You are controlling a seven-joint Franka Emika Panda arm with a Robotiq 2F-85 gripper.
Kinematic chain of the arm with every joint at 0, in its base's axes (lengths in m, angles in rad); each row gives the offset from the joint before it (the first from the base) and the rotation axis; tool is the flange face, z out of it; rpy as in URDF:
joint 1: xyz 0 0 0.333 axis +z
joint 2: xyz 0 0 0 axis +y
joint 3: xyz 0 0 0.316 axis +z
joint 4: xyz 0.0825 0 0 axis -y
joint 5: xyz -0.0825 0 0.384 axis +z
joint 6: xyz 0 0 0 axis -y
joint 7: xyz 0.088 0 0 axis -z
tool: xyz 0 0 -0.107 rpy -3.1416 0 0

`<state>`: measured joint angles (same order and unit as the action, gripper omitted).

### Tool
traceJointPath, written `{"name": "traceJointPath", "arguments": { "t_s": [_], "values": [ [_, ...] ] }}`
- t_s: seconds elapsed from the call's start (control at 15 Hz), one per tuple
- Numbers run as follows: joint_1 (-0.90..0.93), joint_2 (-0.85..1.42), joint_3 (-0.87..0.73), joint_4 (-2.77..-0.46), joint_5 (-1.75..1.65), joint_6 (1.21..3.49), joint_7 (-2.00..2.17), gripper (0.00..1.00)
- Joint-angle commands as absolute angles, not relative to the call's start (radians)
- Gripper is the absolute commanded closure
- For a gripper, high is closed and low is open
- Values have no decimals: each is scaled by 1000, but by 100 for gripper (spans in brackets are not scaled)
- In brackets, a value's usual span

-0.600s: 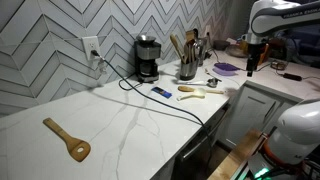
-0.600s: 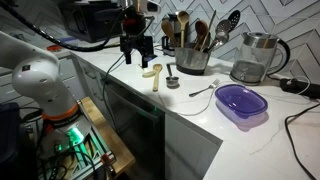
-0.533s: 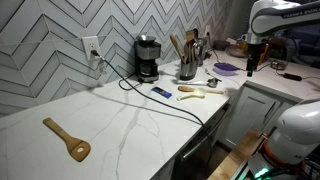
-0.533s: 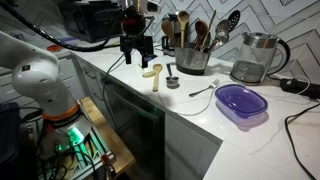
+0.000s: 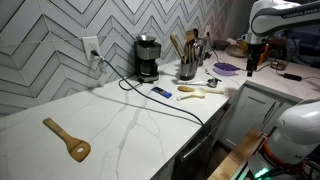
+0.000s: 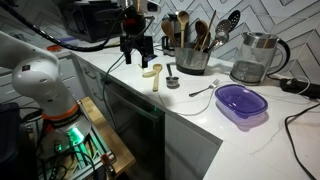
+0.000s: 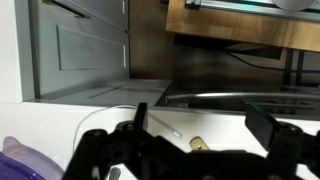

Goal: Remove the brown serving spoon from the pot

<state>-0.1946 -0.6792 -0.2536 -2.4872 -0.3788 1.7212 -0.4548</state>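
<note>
The black gripper hangs with fingers spread wide above the white veined counter, apart from the shiny grey cylindrical metal pot, where the brown serving spoon stands rounded bowl upward among other utensils.

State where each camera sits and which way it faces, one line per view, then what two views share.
Exterior view: at the counter's far end, looking along the countertop to the coffee maker and pot; arm and gripper at right.
Exterior view: off the counter's front, facing the kettle; arm at left.
Wrist view: over the counter edge, looking past open jaws at a cabinet door.
Shared: both exterior views show the pot and purple bowl.
</note>
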Motion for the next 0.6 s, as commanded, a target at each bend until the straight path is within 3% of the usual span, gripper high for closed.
{"name": "traceJointPath", "arguments": {
  "t_s": [0.0,0.53],
  "values": [
    [-177,-682,-267,-2485,-386,1716,-446,0],
    [-143,-591,-320,-2354,-356,1877,-516,0]
  ]
}}
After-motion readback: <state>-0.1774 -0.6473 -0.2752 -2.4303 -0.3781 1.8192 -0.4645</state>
